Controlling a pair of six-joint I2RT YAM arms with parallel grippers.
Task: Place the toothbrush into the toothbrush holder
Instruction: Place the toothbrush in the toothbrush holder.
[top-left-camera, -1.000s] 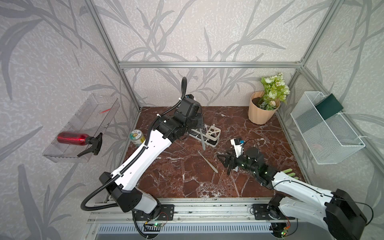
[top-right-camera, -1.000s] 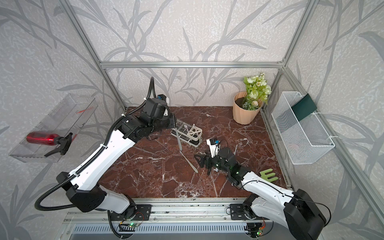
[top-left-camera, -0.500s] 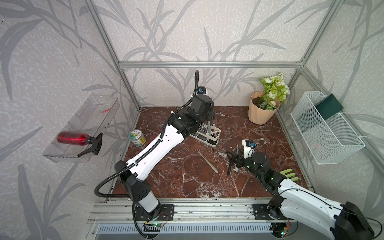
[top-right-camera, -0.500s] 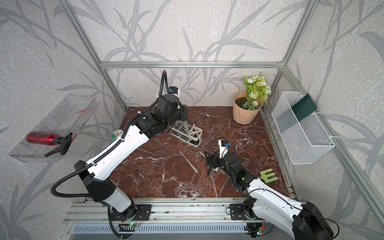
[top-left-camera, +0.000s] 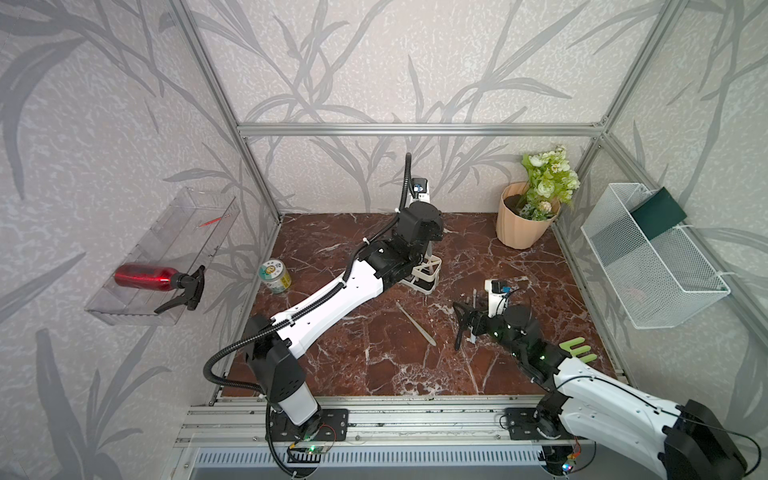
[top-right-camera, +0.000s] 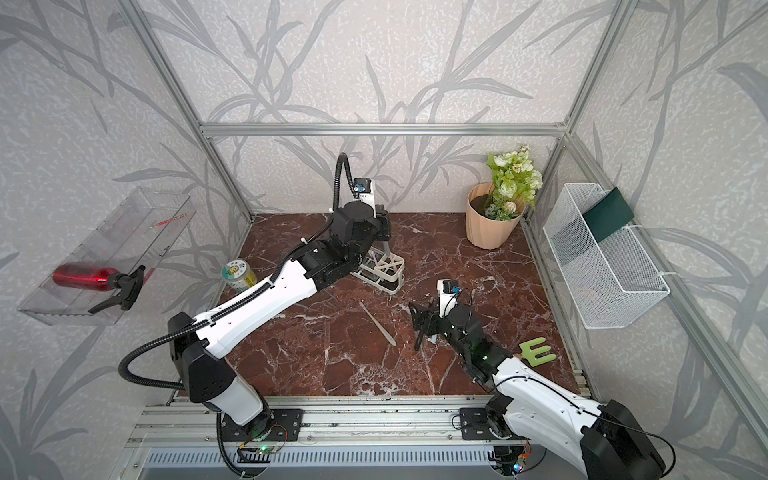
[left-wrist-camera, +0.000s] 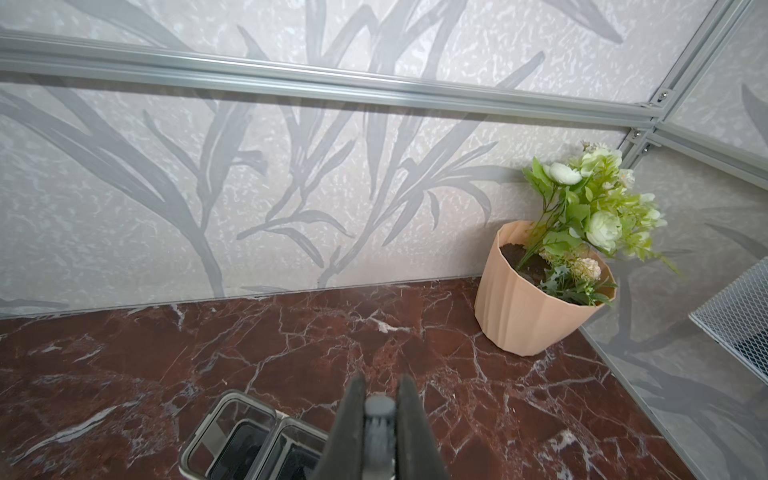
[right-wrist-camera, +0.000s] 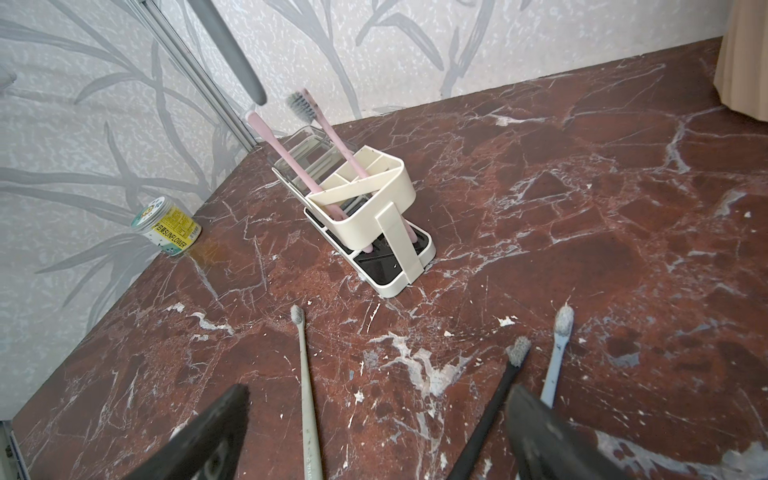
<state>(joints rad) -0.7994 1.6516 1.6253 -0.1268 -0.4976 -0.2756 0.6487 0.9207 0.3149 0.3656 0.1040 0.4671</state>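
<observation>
Where your left arm reaches over the back of the tabletop (top-left-camera: 374, 361), the left tool (left-wrist-camera: 380, 397) is clenched on the grey toothbrush (right-wrist-camera: 226, 45), with its dark fingers (left-wrist-camera: 349, 415) pressed to either side of the shaft.

- Grey toothbrush: held steeply with its rounded end down. In the right wrist view the lower end hangs in the air over the toothbrush holder (right-wrist-camera: 365, 195), near its clear-cup end and clear of the frame. You cannot tell whether it lines up with any one compartment.
- Toothbrush holder: a cream frame standing upright on the tabletop, directly below the left tool and partly hidden by that arm in both top views. Two pink toothbrushes (right-wrist-camera: 328, 133) stand slanted in it.
- Right tool (right-wrist-camera: 378, 395): released, jaws spread wide, low over the tabletop and well apart from the holder.
- Black toothbrush (right-wrist-camera: 494, 407): lying flat between the right tool's fingers, close to one of them. You cannot tell whether they touch.
- Light blue toothbrush (right-wrist-camera: 555, 365): lying flat just beside the black one.
- Pale green toothbrush (right-wrist-camera: 305, 386): lying flat in the open, in front of the holder.
- Labelled jar (right-wrist-camera: 168, 228): standing near the wall, apart from the holder.
- Peach flower pot (left-wrist-camera: 528, 307): standing in the back corner.
</observation>
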